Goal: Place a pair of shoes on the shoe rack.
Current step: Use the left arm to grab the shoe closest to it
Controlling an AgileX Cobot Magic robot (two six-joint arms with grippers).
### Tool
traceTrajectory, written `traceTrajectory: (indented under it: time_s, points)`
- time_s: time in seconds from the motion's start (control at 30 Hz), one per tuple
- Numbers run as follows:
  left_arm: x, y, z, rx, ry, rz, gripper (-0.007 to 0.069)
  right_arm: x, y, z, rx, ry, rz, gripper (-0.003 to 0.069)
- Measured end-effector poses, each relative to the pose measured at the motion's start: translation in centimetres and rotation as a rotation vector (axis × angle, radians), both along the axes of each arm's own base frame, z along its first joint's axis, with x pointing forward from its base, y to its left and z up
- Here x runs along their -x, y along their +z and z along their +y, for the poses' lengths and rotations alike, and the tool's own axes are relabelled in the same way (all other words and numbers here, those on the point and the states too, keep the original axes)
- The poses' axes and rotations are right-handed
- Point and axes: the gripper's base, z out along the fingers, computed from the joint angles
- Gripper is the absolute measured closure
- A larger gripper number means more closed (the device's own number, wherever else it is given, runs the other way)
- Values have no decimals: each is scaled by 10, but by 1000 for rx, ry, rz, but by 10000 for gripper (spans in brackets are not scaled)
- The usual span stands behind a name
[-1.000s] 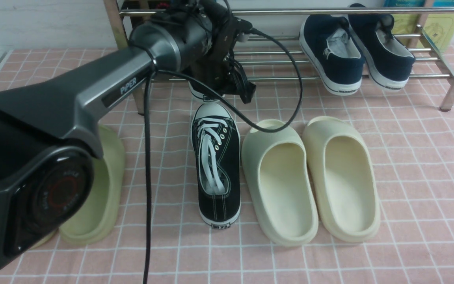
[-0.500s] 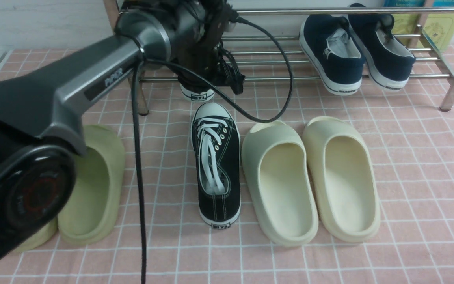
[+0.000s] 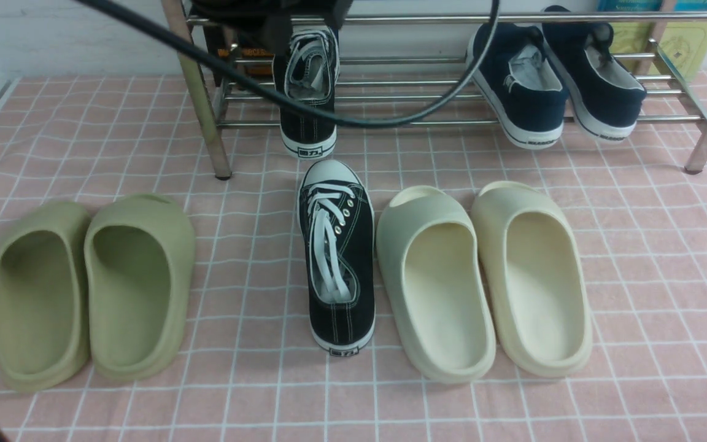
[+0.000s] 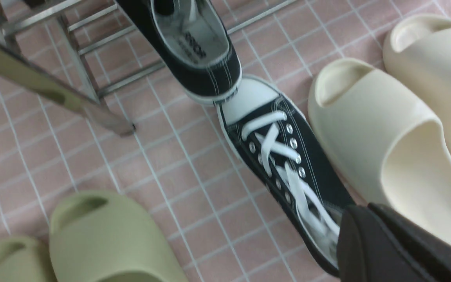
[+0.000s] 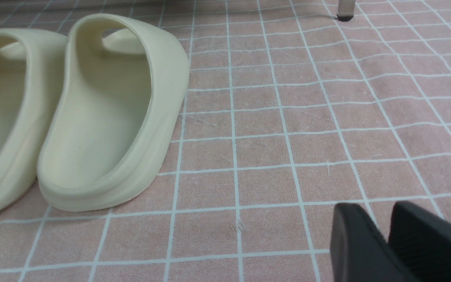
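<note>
Left gripper [image 4: 360, 205]: closed, holding nothing, overlapping the heel end of the black canvas, white-laced sneaker [image 3: 336, 264] on the pink gridded floor [image 3: 237, 393]. Right gripper [image 5: 378, 203]: empty, narrowly parted. Cream foam slides [image 3: 452, 294] lie just beside that sneaker; olive foam slides [image 3: 132, 294] stand farther left. Its matching sneaker [image 3: 307, 123] rests near the steel-tube rack's [image 3: 390, 123] left end, behind a black cable [image 3: 378, 121]. The left wrist view alone shows insole lettering [image 4: 192, 45].
</note>
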Motion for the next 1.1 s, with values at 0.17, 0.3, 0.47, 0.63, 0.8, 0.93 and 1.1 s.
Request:
traceTrajectory:
  time_s: [0.17,0.3,0.47,0.63,0.8,0.93,1.1]
  points:
    - [-3,-63,-6,92,106,92,595,0,0,0,0,0,0,499]
    - [-12,-119,-12,121,162,148,564,0,0,0,0,0,0,494]
    - [-24,-163,-21,101,184,211,354,0,0,0,0,0,0,484]
    - [-28,-181,-27,112,199,269,98,0,0,0,0,0,0,482]
    - [-33,-203,-33,117,215,334,-24,0,0,0,0,0,0,475]
    - [-35,-217,-38,134,231,383,17,0,0,0,0,0,0,469]
    - [-39,-229,-41,137,237,396,187,0,0,0,0,0,0,461]
